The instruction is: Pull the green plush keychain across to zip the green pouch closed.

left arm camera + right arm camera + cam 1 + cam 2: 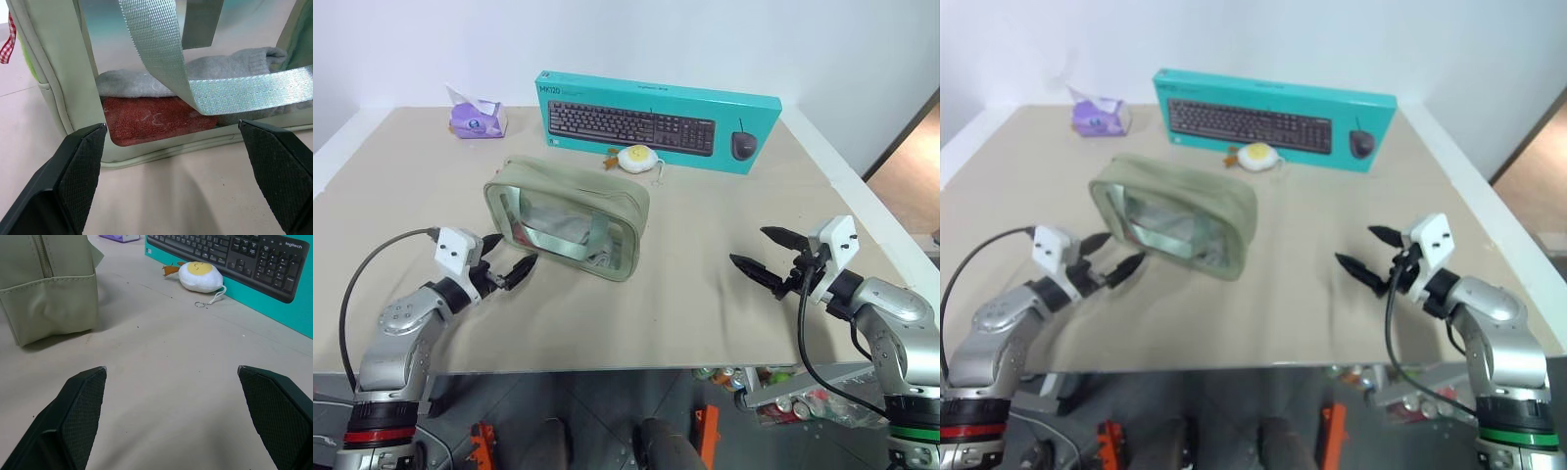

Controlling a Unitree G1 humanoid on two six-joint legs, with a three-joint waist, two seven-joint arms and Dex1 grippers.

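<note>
The left gripper (506,257) is waiting open just beside the green pouch (570,216). The right gripper (766,253) is waiting open too, well apart. The green plush keychain (28,62) is peeking out at the pouch's end. Pinch it gently, hold the pouch steady. The tan table (685,294) is sitting by a white wall.

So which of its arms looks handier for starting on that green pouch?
Probably the left: the left gripper hovers open right beside the green pouch, while the right gripper stands well apart.
</note>
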